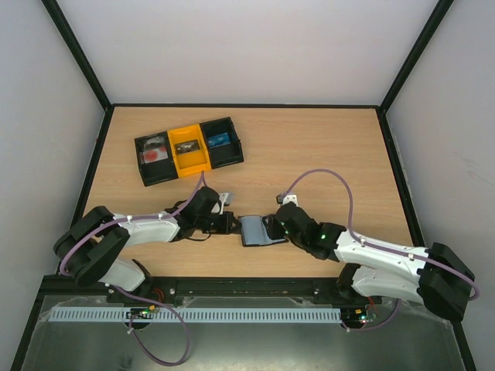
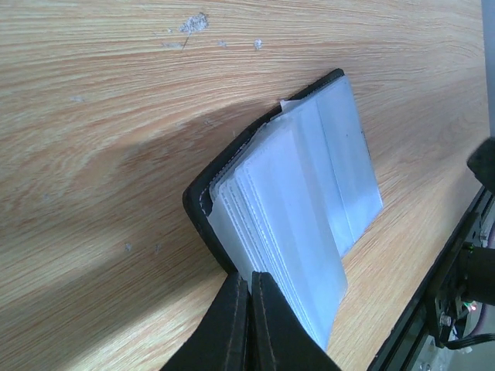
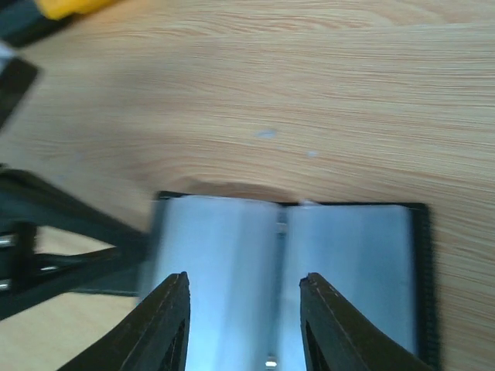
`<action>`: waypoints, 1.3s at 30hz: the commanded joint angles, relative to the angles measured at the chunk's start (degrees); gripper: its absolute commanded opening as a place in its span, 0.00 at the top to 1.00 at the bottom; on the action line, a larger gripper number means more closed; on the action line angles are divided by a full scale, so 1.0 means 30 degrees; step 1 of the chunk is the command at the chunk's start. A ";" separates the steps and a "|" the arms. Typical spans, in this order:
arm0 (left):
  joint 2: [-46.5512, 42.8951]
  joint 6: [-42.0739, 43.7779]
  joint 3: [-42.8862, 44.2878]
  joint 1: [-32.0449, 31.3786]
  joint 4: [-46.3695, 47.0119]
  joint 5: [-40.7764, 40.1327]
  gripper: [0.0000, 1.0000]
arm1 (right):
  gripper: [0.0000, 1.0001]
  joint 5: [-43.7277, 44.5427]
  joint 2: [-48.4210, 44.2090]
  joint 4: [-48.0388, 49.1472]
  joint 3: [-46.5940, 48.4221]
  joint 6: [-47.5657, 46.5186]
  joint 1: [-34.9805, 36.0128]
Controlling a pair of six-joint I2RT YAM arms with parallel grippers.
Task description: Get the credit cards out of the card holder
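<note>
The card holder [image 1: 255, 230] lies open on the table between my two grippers, black cover down and pale blue-grey pocket panels [image 3: 348, 263] facing up. From the left wrist it shows as a stack of translucent sleeves [image 2: 294, 185] inside the black cover. The credit cards cannot be told apart from the sleeves; only a small white corner [image 2: 288, 103] pokes out at the far edge. My left gripper [image 2: 249, 275] [image 1: 229, 223] is shut, its tips pinching the holder's near edge. My right gripper [image 3: 246, 276] [image 1: 277, 226] hovers open over the panels, its fingers astride the centre fold.
A black-and-yellow three-compartment tray [image 1: 175, 154] stands at the back left with small items in it. Pale enclosure walls [image 1: 396, 154] frame the table. The black front rail [image 2: 456, 270] runs close in front of the holder.
</note>
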 commanded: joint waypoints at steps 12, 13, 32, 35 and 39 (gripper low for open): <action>-0.0442 -0.0457 0.0220 -0.0081 0.0936 0.1076 0.97 | 0.34 -0.3787 0.3211 0.3339 -0.0589 0.0764 0.0082; -0.0448 -0.0438 0.0232 -0.0080 0.0933 0.1084 0.97 | 0.32 -0.4082 0.3445 0.3478 -0.0584 0.0735 0.0087; -0.0895 -0.0577 -0.0010 -0.0109 0.0814 0.0911 0.97 | 0.38 -0.2356 0.5215 0.2439 -0.0596 0.0476 0.0111; -0.0952 -0.0550 -0.0062 -0.0114 0.0792 0.0887 0.97 | 0.41 -0.1497 0.4856 0.1725 -0.0650 0.0409 0.0097; -0.1041 -0.0548 -0.0170 -0.0117 0.0782 0.0821 0.97 | 0.43 -0.0279 0.4252 0.0902 -0.0633 0.0465 0.0100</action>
